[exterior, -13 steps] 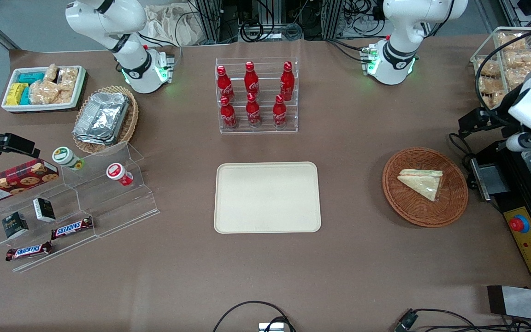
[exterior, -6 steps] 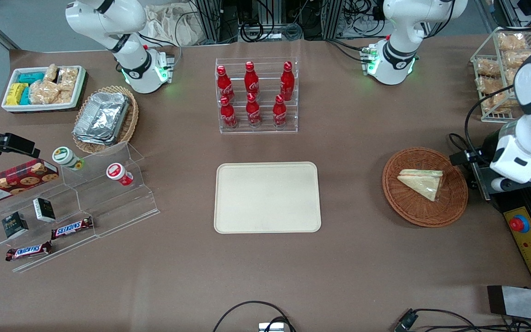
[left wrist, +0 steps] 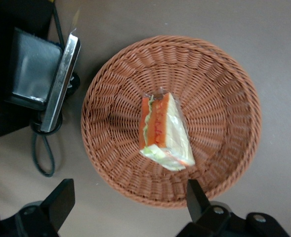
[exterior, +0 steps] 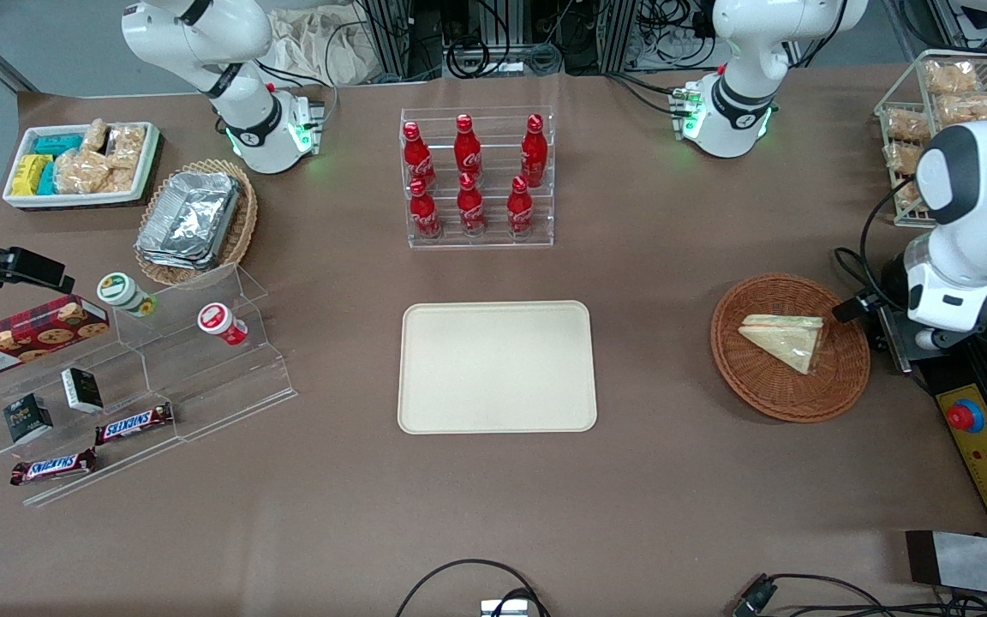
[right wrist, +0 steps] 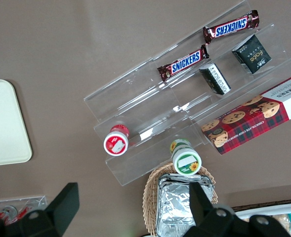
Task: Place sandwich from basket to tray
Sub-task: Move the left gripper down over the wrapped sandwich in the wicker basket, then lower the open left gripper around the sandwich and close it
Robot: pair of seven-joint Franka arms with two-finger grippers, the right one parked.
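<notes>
The sandwich (exterior: pixel 785 339) (left wrist: pixel 162 131), a wrapped white-bread wedge with orange and green filling, lies in the round reddish-brown basket (exterior: pixel 759 386) (left wrist: pixel 224 89). My gripper (exterior: pixel 853 307) (left wrist: pixel 129 202) hangs above the basket's rim at the working arm's end of the table. It is open wide, with nothing between its dark fingers (left wrist: pixel 61 200). The cream tray (exterior: pixel 497 367) lies bare at the table's middle.
A black machine with a red button (exterior: pixel 965 417) and a metal clamp (left wrist: pixel 61 84) stand close beside the basket. A wire rack of bagged snacks (exterior: pixel 930 94) is farther back. The cola bottle rack (exterior: pixel 478 176) stands farther from the camera than the tray.
The left arm has swung from over the machine and snack rack toward the basket, bringing the gripper to the basket's rim. The sandwich has not moved.
</notes>
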